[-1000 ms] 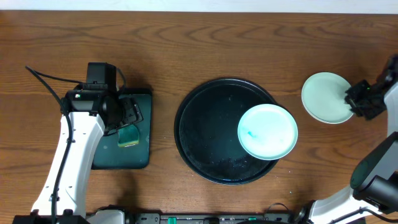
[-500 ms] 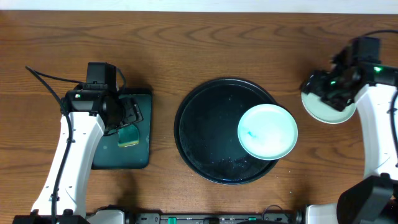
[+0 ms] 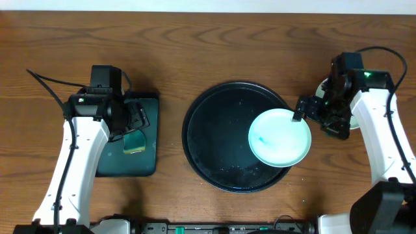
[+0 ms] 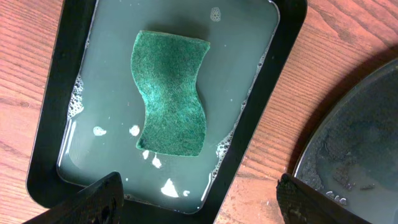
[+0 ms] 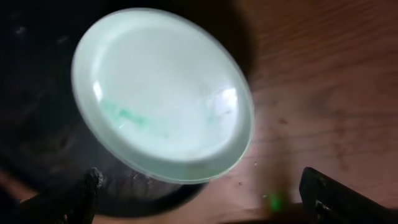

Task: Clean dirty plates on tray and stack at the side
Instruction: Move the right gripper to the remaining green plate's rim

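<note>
Right jaws spread by the smeared plate (image 3: 279, 138) on the tray (image 3: 214, 136) — poised to grip it; left jaws spread over the sponge (image 4: 171, 93).

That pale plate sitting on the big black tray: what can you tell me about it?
The plate is small, round and shallow, pale mint, with a glossy glazed-looking surface. A teal smear marks it just left of centre, so it looks unwiped. It lies face up on the right side of the tray, its right edge sticking out past the rim over the wooden table. The right gripper is open at that edge; whether they touch is unclear.
</note>
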`<state>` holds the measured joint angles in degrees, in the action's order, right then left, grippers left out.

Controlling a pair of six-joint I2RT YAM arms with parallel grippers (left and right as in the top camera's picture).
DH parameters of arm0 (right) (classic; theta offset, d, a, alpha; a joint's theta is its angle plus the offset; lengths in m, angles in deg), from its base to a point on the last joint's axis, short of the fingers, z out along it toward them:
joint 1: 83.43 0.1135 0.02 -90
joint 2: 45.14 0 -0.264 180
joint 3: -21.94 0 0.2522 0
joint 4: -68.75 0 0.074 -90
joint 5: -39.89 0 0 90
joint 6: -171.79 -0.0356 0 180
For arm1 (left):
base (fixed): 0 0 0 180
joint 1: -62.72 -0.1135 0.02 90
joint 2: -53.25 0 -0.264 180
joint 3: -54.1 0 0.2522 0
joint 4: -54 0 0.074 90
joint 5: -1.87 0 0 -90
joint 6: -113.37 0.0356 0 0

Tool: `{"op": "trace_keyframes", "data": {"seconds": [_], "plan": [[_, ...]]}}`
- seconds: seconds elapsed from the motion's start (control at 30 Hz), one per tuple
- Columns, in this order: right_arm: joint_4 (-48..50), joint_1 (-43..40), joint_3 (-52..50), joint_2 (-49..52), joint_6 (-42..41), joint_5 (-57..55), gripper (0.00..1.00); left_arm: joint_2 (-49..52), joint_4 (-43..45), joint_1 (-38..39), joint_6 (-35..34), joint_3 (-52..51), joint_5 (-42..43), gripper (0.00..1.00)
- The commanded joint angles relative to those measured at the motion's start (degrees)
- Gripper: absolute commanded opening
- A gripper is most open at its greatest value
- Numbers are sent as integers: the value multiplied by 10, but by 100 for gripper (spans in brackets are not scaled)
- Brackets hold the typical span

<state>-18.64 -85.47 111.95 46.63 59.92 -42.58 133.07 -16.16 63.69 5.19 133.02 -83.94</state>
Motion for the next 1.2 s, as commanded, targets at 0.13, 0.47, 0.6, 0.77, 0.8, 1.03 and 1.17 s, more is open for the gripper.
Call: {"op": "trace_keyframes", "data": {"seconds": [0.13,0.47,0.6,0.77,0.8,1.03,1.17], "plan": [[73,2,-64,2,-42,-37,99,-4,0,1,-2,-2,-1,80],[199,2,-150,2,-43,-26,79,-4,1,1,-2,-2,-1,80],[245,2,-179,2,-43,-25,79,-4,1,1,-2,-2,-1,80],[304,2,-223,2,-43,-18,79,-4,1,1,-2,-2,-1,80],[313,2,-229,2,-43,-15,78,-4,1,1,-2,-2,-1,80],[357,3,-249,2,-43,16,44,-4,5,1,-2,-2,-1,80],[356,3,-250,2,-43,16,26,-4,5,1,-2,-2,-1,80]]}}
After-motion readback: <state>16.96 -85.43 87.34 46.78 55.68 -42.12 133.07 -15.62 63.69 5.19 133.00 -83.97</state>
